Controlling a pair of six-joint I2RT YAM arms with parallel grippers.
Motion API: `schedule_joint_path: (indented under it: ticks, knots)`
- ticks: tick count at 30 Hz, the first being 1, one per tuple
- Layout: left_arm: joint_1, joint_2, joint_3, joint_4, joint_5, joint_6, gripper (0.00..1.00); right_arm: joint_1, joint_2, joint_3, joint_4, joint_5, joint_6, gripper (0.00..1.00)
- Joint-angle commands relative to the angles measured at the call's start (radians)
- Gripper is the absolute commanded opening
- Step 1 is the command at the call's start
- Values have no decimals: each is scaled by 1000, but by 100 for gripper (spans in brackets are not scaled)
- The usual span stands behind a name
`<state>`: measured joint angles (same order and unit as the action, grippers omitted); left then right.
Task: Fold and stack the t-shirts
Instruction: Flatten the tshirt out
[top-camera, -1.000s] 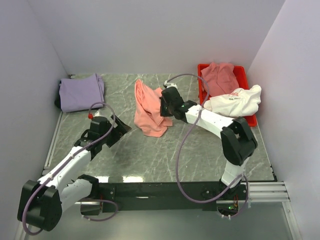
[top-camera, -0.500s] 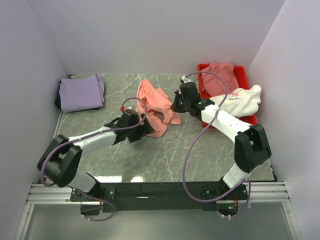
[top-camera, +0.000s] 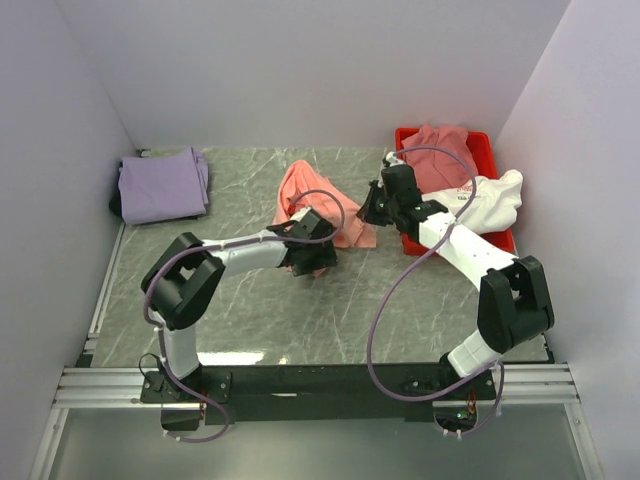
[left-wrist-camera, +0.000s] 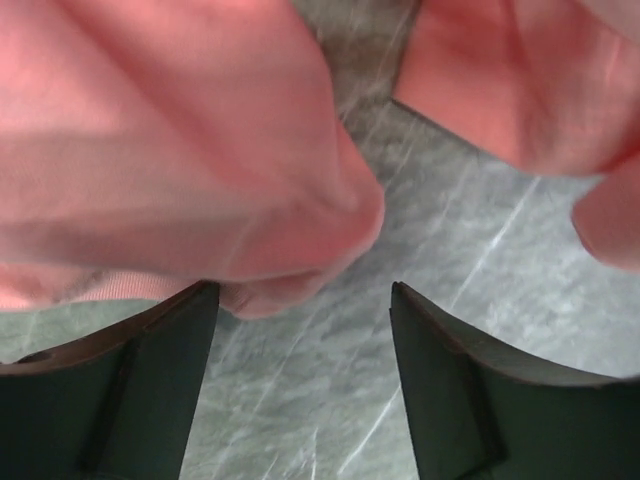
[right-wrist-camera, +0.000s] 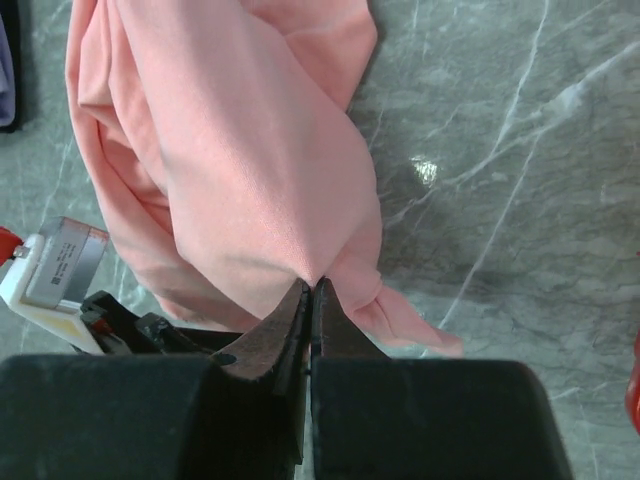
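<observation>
The salmon-pink t-shirt (top-camera: 318, 200) lies bunched on the marble table, one part lifted. My right gripper (top-camera: 372, 212) is shut on its right edge and holds the cloth (right-wrist-camera: 240, 170) up, jaws pressed together on a pinch of fabric. My left gripper (top-camera: 318, 262) is open at the shirt's near edge; a fold of the pink cloth (left-wrist-camera: 200, 180) hangs just above and between its fingers (left-wrist-camera: 150, 380), touching the left one. The lavender t-shirt (top-camera: 162, 184) lies folded at the far left. The dusty rose t-shirt (top-camera: 440, 155) and the white printed t-shirt (top-camera: 480, 200) lie in the bin.
The red plastic bin (top-camera: 492, 152) stands at the far right against the wall. White walls close the table on three sides. The left arm stretches across the table's middle toward the shirt.
My right gripper has pulled the pink shirt to the right. My left gripper has swung right across the table to the shirt's near edge.
</observation>
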<state>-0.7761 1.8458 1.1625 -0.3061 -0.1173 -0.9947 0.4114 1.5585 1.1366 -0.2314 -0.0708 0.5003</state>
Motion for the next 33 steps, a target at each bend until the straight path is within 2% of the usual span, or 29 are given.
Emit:
schedule_joint_path:
  ticks: [1, 5, 7, 8, 11, 12, 15, 18, 23, 24, 28, 33]
  knots:
    - [-20, 61, 100, -137, -103, -18, 74, -13, -43, -23, 49, -14, 9, 0]
    - [-34, 102, 141, -226, -154, -45, 63, -20, -49, -51, 79, -34, 12, 0]
    - [-35, 116, 147, -251, -176, -61, 53, -25, -54, -57, 83, -32, 11, 0]
    - [-35, 121, 152, -266, -186, -76, 45, -25, -55, -61, 83, -32, 11, 0]
    - [-35, 153, 181, -332, -229, -97, 31, -34, -64, -75, 95, -37, 12, 0]
    - [-35, 162, 190, -349, -234, -97, 21, -37, -66, -78, 98, -41, 14, 0]
    - [-35, 159, 178, -343, -236, -93, 3, -40, -75, -87, 104, -44, 11, 0]
    - [-35, 101, 158, -343, -271, -97, 1, -40, -92, -87, 99, -40, -5, 0]
    - [1, -144, 126, -436, -493, -136, 1, -40, -172, -48, 64, -34, -54, 0]
    - [17, -231, 123, -456, -519, -142, 1, -40, -187, -40, 54, -26, -60, 0]
    - [141, -472, 106, -473, -620, -108, 1, -42, -303, 8, -12, 35, -100, 0]
    - [257, -785, 83, -398, -698, -35, 1, -40, -432, 40, -86, 117, -120, 0]
